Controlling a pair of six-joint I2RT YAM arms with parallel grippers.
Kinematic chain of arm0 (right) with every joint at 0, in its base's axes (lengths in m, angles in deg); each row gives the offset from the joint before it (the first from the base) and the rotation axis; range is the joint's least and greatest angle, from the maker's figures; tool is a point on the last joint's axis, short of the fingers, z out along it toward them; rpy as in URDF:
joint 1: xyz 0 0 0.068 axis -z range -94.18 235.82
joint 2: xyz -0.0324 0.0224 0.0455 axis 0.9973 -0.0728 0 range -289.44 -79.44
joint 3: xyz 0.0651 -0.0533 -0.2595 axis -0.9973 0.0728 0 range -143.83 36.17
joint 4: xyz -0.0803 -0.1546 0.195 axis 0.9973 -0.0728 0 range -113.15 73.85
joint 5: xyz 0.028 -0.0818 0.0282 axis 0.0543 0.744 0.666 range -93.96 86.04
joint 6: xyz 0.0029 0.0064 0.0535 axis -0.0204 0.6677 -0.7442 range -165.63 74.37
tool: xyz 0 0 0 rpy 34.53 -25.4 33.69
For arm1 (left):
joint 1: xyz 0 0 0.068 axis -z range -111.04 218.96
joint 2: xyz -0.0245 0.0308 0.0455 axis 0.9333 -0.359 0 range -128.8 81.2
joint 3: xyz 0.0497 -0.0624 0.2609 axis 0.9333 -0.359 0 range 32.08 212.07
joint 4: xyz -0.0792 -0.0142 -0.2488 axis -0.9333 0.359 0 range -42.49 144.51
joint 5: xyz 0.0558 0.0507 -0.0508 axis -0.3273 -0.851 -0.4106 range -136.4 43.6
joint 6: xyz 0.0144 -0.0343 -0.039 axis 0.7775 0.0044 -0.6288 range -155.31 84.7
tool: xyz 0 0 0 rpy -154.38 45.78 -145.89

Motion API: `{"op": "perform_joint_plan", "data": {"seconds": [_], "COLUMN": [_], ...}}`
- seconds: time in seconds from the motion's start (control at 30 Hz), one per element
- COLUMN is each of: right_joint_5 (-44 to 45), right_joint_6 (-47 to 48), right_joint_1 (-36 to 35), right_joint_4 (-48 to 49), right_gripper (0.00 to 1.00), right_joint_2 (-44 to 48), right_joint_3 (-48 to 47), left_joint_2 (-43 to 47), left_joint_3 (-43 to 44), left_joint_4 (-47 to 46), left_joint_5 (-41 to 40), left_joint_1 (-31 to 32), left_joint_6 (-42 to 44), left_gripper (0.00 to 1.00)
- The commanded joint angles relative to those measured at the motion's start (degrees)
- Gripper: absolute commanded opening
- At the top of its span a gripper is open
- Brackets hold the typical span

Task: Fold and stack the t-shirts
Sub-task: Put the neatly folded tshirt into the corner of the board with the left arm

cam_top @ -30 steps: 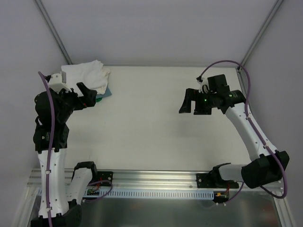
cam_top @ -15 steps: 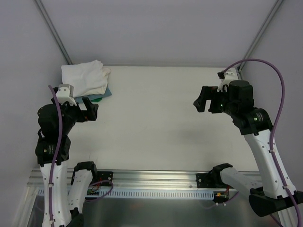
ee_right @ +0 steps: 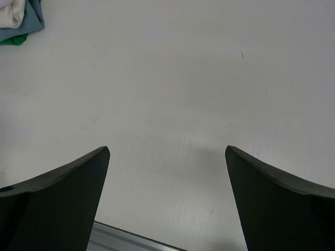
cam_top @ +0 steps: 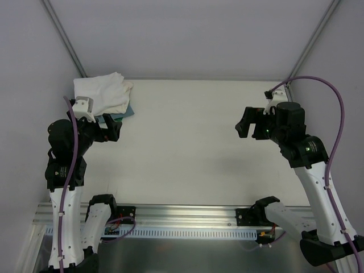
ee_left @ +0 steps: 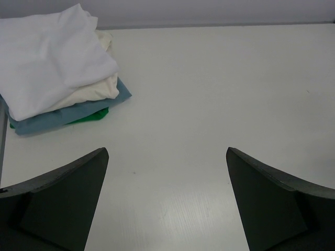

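Showing the stack of t-shirts (cam_top: 102, 94) at the upper left of the overhead view, folded and piled against the worktop (cam_top: 187, 148) edge. I judge this a sensible spot, since it leaves the middle of the worktop for folding. In the left wrist view the pile reads from the top as a white shirt (ee_left: 49, 57), a cream layer (ee_left: 94, 89), a blue-grey layer (ee_left: 63, 116) and a sliver of green cloth (ee_left: 89, 116) at the bottom. Its edges are staggered rather than flush. My left tool (cam_top: 109, 128) hangs just below the pile in the overhead view, jaws spread wide and holding nothing, angled so that its camera takes in the stack. My right tool (cam_top: 245, 122), at the right of the frame and well apart from the cloth, is likewise fully spread and empty, looking down on bare worktop. No unfolded shirt shows in any view, so I judge the folding done or nearly so, with both arms held off the pile so as not to disturb it
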Motion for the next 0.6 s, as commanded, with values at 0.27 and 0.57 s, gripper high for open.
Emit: {"op": "perform_joint_plan", "data": {"seconds": [0.27, 0.57], "right_joint_5": [0.4, 0.4], "right_joint_6": [0.57, 1.36], "right_joint_1": [-0.33, -0.41], "right_joint_4": [1.47, 1.2], "right_gripper": [1.0, 1.0], "right_joint_2": [1.48, 2.1], "right_joint_3": [0.81, 1.43], "left_joint_2": [-1.22, -1.84], "left_joint_3": [2.16, 3.04], "left_joint_4": [-3.8, -3.71], "left_joint_5": [3.5, 3.23], "left_joint_1": [0.48, 0.49], "left_joint_6": [3.12, 3.03], "left_gripper": [0.99, 0.99]}}
